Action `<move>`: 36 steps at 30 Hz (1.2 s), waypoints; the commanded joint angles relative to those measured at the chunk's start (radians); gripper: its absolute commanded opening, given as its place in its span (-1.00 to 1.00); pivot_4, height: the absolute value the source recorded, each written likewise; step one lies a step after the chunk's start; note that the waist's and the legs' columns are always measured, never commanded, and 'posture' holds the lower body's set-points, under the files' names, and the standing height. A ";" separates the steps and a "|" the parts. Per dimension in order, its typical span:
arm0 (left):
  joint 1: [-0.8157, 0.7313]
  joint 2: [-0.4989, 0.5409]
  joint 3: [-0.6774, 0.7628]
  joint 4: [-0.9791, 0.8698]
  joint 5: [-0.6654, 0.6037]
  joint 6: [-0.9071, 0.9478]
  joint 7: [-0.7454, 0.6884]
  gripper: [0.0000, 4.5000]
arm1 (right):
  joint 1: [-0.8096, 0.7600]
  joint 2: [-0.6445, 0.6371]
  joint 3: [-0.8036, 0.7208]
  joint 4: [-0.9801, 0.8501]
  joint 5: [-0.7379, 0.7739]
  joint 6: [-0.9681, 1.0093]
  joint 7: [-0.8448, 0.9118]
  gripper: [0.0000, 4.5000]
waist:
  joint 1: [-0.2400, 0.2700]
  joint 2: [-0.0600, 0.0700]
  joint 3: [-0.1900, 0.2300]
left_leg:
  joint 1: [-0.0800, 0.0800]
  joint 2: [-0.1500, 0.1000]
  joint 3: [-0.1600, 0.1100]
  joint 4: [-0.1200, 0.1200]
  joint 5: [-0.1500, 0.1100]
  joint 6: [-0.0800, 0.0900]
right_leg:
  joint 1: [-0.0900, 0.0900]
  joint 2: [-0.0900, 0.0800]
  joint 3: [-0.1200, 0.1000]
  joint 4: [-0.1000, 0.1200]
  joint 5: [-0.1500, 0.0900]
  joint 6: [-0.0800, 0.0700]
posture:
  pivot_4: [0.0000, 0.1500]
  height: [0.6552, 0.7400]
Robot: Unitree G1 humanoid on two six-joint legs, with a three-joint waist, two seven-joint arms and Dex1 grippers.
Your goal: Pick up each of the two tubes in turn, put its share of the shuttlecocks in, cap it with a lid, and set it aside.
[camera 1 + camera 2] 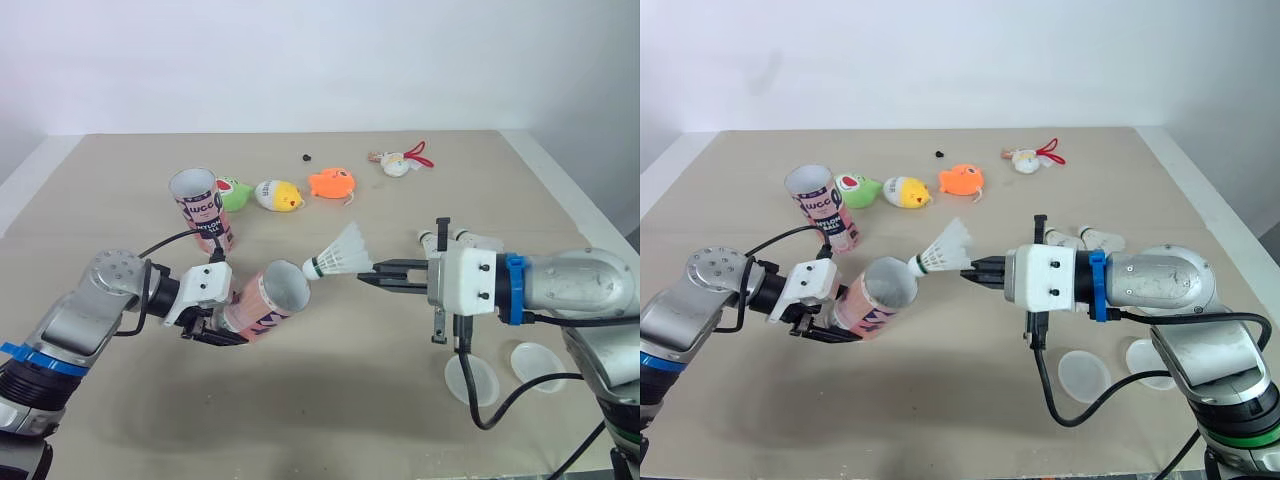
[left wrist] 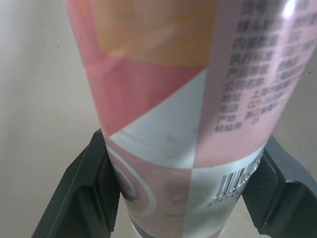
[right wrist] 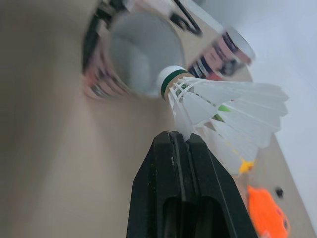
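Left eye view, left end effector (image 1: pixel 222 318) clamped round glossy pink tube (image 1: pixel 268 298), right end effector (image 1: pixel 368 272) pinching feathered white shuttlecock (image 1: pixel 340 255)

Left gripper (image 1: pixel 224 322), right gripper (image 1: pixel 368 274): both tight.

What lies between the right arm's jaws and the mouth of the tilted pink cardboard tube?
A white feather shuttlecock, pinched by the right jaws at its skirt, cork toward the pink cardboard tube; the left eye view shows it.
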 commanded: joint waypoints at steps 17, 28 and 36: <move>-0.009 -0.021 -0.081 -0.008 0.009 0.054 -0.032 0.24 | -0.194 0.165 0.213 0.108 -0.068 -0.083 0.065 0.26 | 0.002 -0.001 0.000 | -0.001 -0.002 0.000 0.001 0.000 0.000 | 0.000 -0.002 -0.001 0.000 0.000 -0.001 | 1.00 1.00; 0.024 -0.024 -0.071 -0.028 0.004 0.057 -0.018 0.24 | 0.004 0.002 -0.202 0.036 0.248 0.309 -0.026 0.99 | 0.004 -0.002 0.000 | -0.003 -0.007 -0.002 0.001 -0.001 0.001 | 0.001 -0.010 -0.003 0.000 0.001 -0.002 | 1.00 1.00; 0.000 -0.035 -0.089 0.018 0.014 0.032 -0.046 0.24 | 0.566 0.135 -0.511 -0.208 0.249 0.443 -0.265 0.99 | 0.007 -0.003 -0.002 | -0.006 -0.010 -0.007 0.001 -0.002 0.002 | 0.001 -0.013 -0.005 0.000 -0.003 0.002 | 1.00 1.00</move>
